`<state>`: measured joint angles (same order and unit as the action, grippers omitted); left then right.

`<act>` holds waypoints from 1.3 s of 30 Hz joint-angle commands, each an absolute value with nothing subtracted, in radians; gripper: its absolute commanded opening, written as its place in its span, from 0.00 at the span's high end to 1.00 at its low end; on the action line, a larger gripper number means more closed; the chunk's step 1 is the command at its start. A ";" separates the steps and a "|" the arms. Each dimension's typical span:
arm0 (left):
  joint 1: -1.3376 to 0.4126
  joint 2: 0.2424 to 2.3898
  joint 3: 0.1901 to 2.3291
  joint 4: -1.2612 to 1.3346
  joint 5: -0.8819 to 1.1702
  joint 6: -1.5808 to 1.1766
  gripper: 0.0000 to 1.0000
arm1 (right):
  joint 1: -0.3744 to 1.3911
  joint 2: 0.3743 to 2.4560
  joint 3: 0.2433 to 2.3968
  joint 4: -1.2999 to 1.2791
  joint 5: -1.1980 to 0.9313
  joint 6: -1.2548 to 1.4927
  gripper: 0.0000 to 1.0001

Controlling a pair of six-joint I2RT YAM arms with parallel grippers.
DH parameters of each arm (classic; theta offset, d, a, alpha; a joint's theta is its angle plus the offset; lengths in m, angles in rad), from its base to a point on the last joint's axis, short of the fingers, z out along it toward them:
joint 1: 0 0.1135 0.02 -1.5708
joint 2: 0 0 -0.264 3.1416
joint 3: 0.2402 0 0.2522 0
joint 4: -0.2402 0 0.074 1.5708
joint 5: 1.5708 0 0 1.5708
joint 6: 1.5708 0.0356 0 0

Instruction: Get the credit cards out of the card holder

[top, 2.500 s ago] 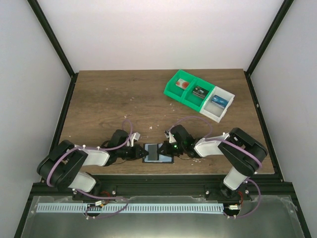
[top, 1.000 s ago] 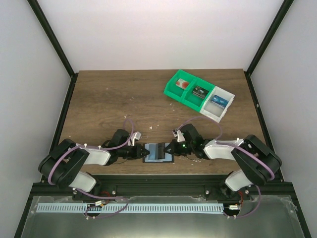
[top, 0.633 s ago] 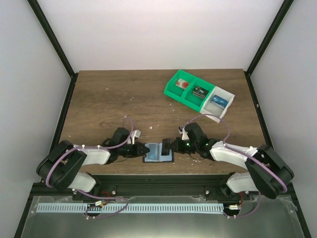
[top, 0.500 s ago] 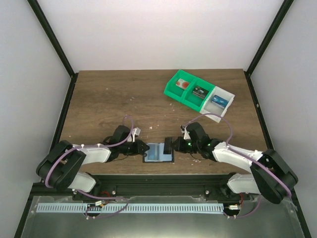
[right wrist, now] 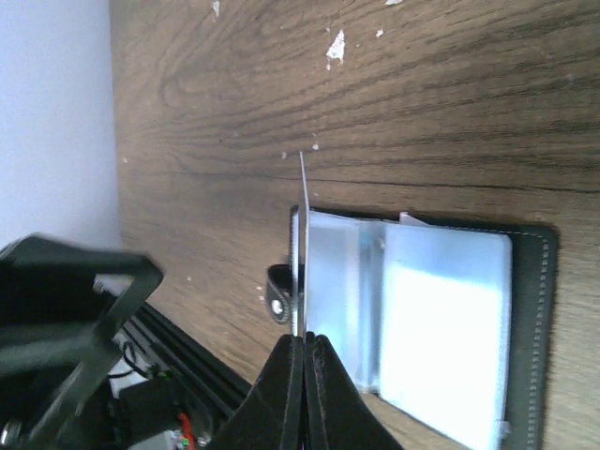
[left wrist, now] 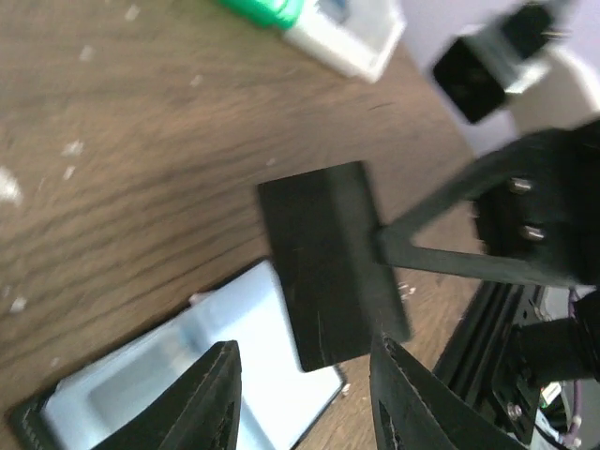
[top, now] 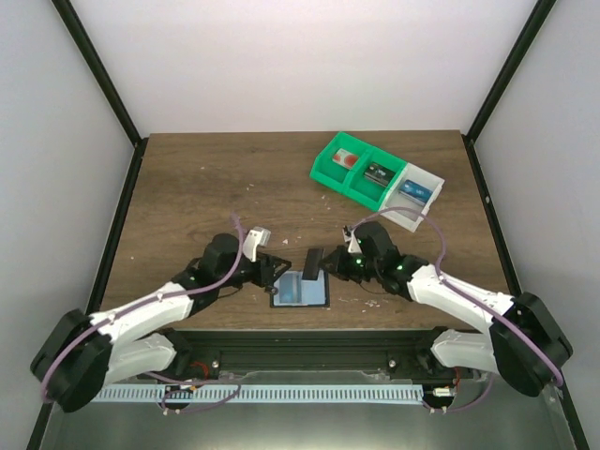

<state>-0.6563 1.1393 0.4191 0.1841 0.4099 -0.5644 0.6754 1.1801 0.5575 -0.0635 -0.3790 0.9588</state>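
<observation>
Currently mid-extraction, by my read: the R gripper is pinched tight on a thin dark card. The card stands on edge and looks clear of the card holder, just over its 12 o'clock edge in the top view.

The holder lies opened flat on the table at approx 6 o'clock, near the arm bases, w/ its pale blue panels facing up. The L gripper sits at the holder's 9 o'clock side, jaws partway apart w/ nothing between them. Can't tell if it touches the holder. Also can't tell whether more cards sit in the pockets, as the panels are pale & blurred.

Next move, prob: the R arm holds the card up to the L gripper, which comes in to take it. The card may then go toward the bins at approx 1 o'clock, though the task names no spot. For any further pull, the L arm would likely need to pin the holder, since it looks light & could drag.
</observation>
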 commanded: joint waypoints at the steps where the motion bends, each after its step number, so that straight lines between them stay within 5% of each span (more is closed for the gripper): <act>1: -0.701 1.005 0.433 0.189 0.311 -0.358 0.59 | 0.668 1.197 0.658 -0.143 -0.402 1.098 0.99; 12: -0.732 0.681 0.271 0.352 0.450 -0.077 0.58 | 0.669 1.165 0.701 -0.163 -0.475 1.438 1.00; 25: -0.856 0.762 0.323 0.312 0.368 0.057 0.53 | 0.667 1.061 0.620 0.021 -0.558 1.753 1.00; 39: -0.899 0.822 0.367 0.279 0.235 0.184 0.64 | 0.667 1.069 0.618 0.040 -0.633 1.743 1.00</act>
